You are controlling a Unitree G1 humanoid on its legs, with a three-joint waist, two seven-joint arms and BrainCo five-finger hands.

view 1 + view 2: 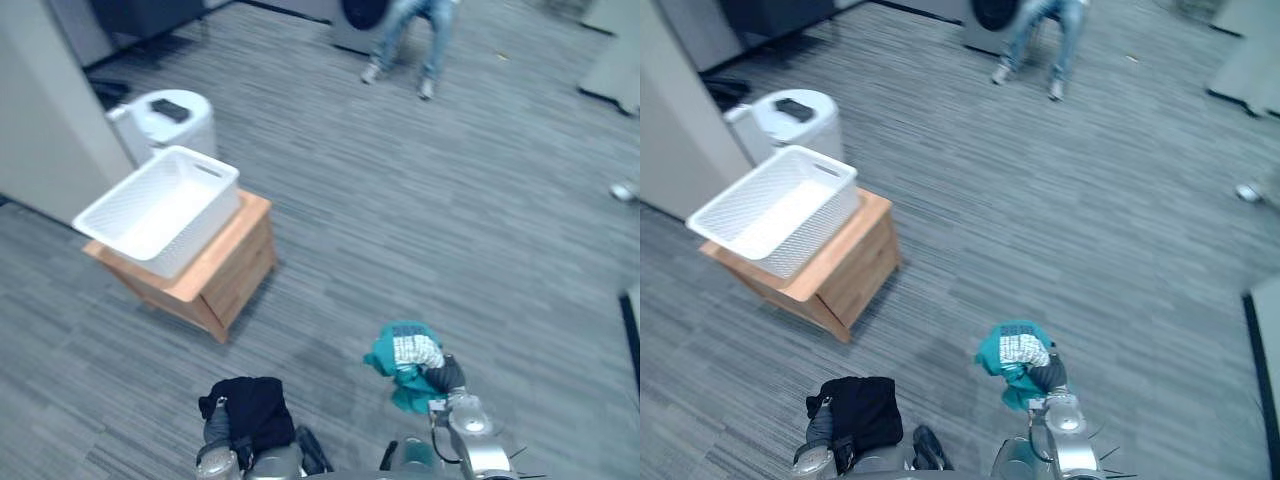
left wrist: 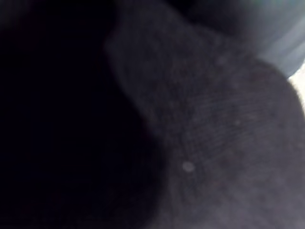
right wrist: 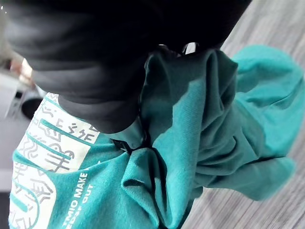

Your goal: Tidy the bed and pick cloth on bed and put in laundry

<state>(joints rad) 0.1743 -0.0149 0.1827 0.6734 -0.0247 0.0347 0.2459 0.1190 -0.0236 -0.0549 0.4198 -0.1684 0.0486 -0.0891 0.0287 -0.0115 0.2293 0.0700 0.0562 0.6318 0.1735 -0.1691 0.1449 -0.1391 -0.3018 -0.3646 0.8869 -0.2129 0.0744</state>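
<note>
Nearest, the left hand (image 1: 217,433) grips a bunched black cloth (image 1: 252,408). Beside it, the right hand (image 1: 446,376) is buried in a teal shirt (image 1: 404,352), gripping it. Farther left, a white basket (image 1: 196,234) rests on a small wooden cabinet (image 1: 243,264), with a white bin (image 1: 178,124) behind it. A person (image 1: 412,38) sits far off.
</note>
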